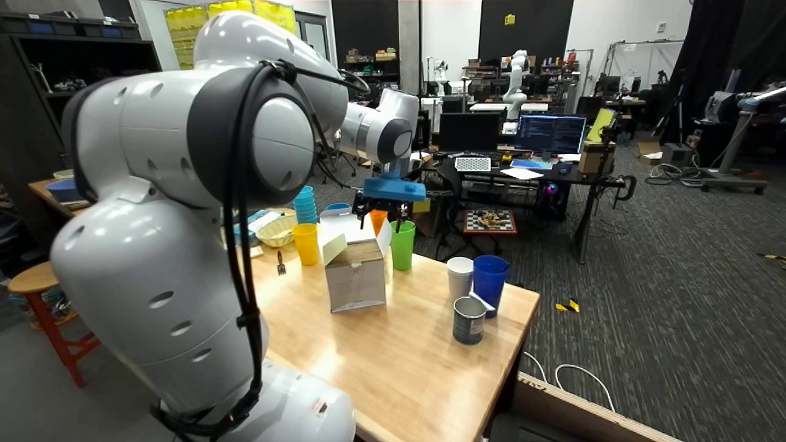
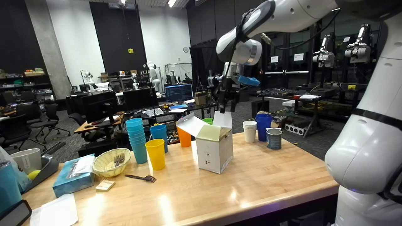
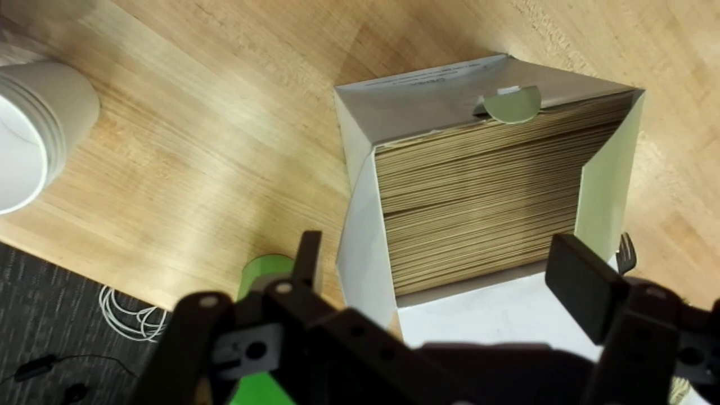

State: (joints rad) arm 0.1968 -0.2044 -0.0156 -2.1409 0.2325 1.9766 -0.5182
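Gripper (image 3: pixel 436 256) hangs spread above the white box (image 2: pixel 215 155), pinching nothing. The box stands upright on the table (image 2: pixel 188 194), its three flaps (image 2: pixel 209 132) folded outward, presumably making the tan sheets (image 3: pixel 478 197) reachable from above (too many to count, packed tightly, likely so they stay on edge). Near it stand one green cup (image 1: pixel 403 247), one orange cup (image 2: pixel 184 138) and one yellow cup (image 2: pixel 156 154).

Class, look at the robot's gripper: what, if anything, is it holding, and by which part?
Nothing is held: the gripper is open, its fingers spread wide apart above the open white cardboard box.
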